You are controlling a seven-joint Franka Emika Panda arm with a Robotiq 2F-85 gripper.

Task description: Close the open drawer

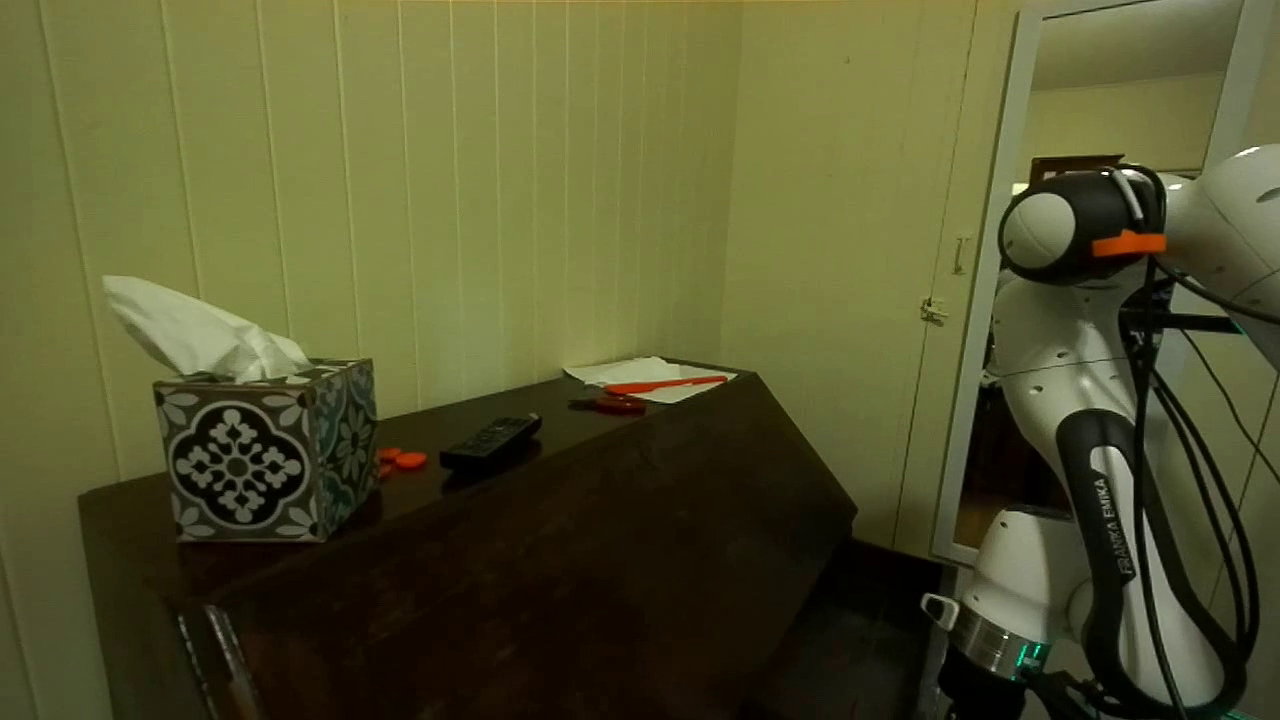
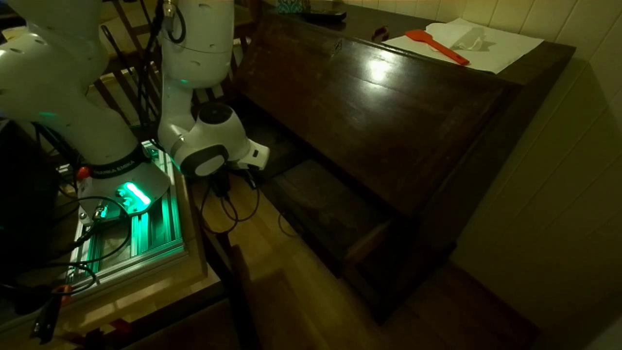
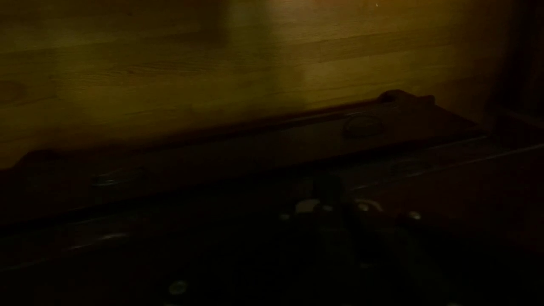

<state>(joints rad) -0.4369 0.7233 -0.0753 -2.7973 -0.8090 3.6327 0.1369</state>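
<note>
The drawer (image 2: 368, 239) is dark brown and pulled out beneath the slanted lid of the dresser (image 2: 369, 107). Its inside floor and one lighter side wall show in an exterior view. My wrist (image 2: 216, 141) hangs low by the drawer's far end, and the gripper's fingers are hidden there. In the very dark wrist view my gripper (image 3: 333, 189) has its fingers close together, with nothing seen between them. A dark front with round pulls (image 3: 363, 126) runs across that view. Whether the fingertips touch the drawer is too dark to tell.
A patterned tissue box (image 1: 245, 455), a black remote (image 1: 492, 440), orange pieces (image 1: 410, 460) and a red spatula (image 2: 437, 46) on white paper (image 2: 510, 43) lie on the dresser top. The robot base (image 2: 126, 180) stands opposite the drawer. A mirror (image 1: 1010, 250) is behind the arm.
</note>
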